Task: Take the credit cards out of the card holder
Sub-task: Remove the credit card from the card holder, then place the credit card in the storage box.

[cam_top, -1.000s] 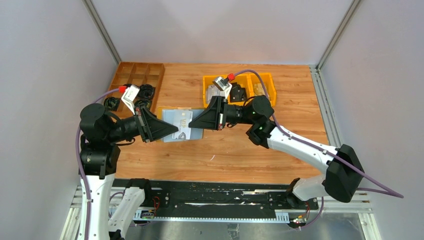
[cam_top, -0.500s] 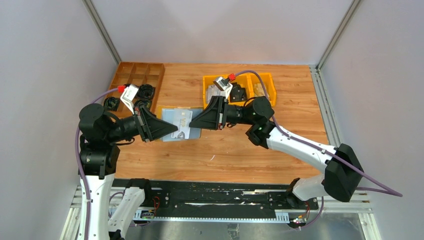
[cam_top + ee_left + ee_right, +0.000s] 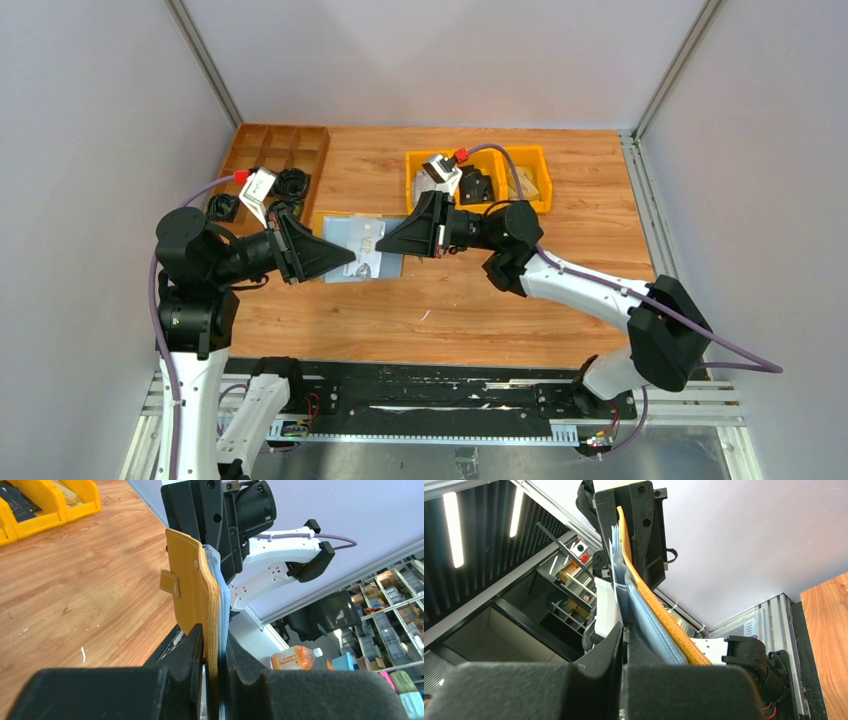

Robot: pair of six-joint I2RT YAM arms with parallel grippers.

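Card holder [image 3: 345, 232] held up over mid-desk [image 3: 450, 300], cards not yet out.
Left jaws clamp the open mustard holder's left side; right jaws are pinched tight on a pale credit card [image 3: 618, 575] still seated in its sleeve. No card looks freed yet.

Table: wood top [image 3: 590, 200] | far left: brown divided tray [image 3: 283, 128] | far middle: yellow bins [image 3: 528, 152]

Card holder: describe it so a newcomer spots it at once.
Middle of the wooden table, bridging the left hand and right hand: the card holder. It's a flat mustard-yellow wallet with a snap tab and grey-blue inside, a pale credit card in the right hand's pinch, unlike the rigid bright yellow bins behind.
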